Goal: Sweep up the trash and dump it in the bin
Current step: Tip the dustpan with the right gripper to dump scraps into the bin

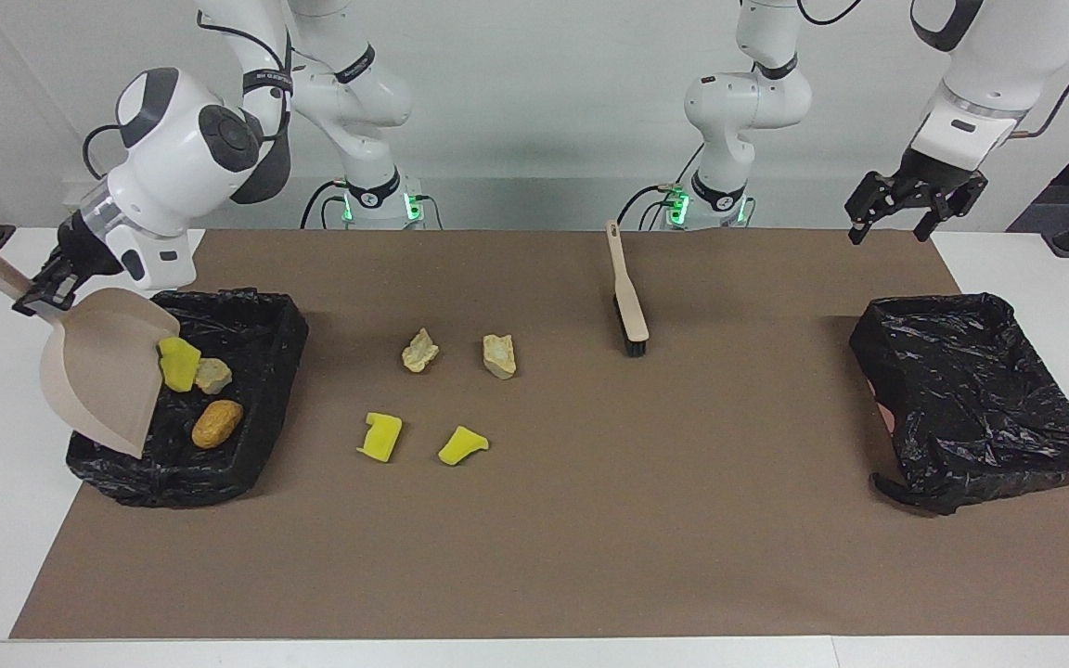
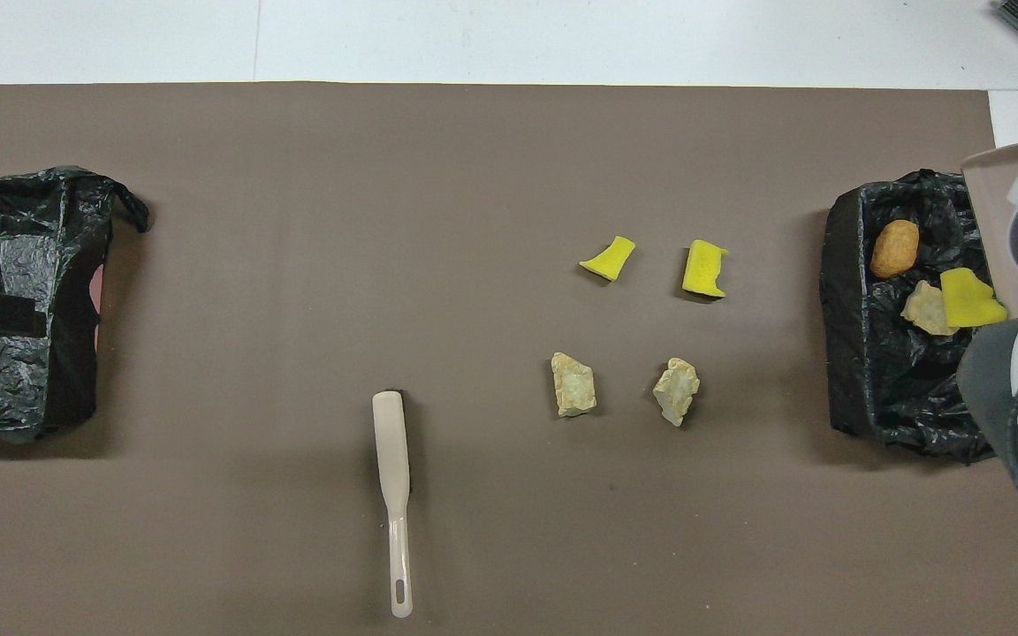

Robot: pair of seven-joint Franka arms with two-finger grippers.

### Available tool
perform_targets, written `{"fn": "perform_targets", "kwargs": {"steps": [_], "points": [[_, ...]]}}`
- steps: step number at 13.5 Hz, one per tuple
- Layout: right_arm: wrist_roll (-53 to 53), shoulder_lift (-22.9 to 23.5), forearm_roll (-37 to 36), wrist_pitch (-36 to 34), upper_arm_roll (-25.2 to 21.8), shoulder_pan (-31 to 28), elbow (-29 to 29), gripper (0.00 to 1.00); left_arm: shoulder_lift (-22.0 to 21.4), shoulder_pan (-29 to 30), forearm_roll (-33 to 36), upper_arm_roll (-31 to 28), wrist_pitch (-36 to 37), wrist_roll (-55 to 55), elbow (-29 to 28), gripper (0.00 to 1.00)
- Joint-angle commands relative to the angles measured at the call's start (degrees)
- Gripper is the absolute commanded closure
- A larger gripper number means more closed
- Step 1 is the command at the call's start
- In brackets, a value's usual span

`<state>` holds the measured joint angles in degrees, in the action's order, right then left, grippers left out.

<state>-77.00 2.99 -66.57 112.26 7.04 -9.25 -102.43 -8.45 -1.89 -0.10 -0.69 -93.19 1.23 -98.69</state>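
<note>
My right gripper [image 1: 41, 295] is shut on the handle of the beige dustpan [image 1: 103, 371]. The pan tilts steeply over the black-lined bin [image 1: 284, 320] at the right arm's end of the table. In that bin lie a yellow sponge piece [image 1: 179, 364], a beige chunk [image 1: 212, 375] touching it, and a golden-brown lump [image 1: 217, 422]. On the brown mat rest two beige chunks [image 1: 419, 350] [image 1: 499, 355] and, farther from the robots, two yellow sponge pieces [image 1: 380, 436] [image 1: 462, 445]. My left gripper [image 1: 910, 204] hangs open and empty, high over the second bin [image 1: 980, 399].
A beige hand brush [image 1: 627, 292] lies on the mat between the loose trash and the left arm's bin, bristles pointing away from the robots. The brown mat [image 1: 590, 538] covers most of the white table.
</note>
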Motion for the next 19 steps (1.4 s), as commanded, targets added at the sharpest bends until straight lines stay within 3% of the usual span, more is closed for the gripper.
{"fn": "perform_targets", "kwargs": {"steps": [1,8,13,19], "points": [[0.71,1.05,-1.64,-2.82,0.17,2.21,2.58,1.0,0.8,-0.13,0.8,0.51,1.17,0.27,1.39,0.0],[2.03,2.02,4.77,-5.29,0.43,4.86,6.09,1.0,0.8,0.22,0.1,0.95,1.43,0.18,3.32,0.0],[2.73,2.11,16.09,-5.21,0.34,4.51,8.56,1.0,1.15,-0.05,-0.08,1.22,1.61,0.44,3.76,0.0],[19.31,1.84,32.17,-5.82,0.52,4.86,8.73,1.0,0.8,-0.14,0.01,1.22,2.05,0.18,3.15,0.0]]}}
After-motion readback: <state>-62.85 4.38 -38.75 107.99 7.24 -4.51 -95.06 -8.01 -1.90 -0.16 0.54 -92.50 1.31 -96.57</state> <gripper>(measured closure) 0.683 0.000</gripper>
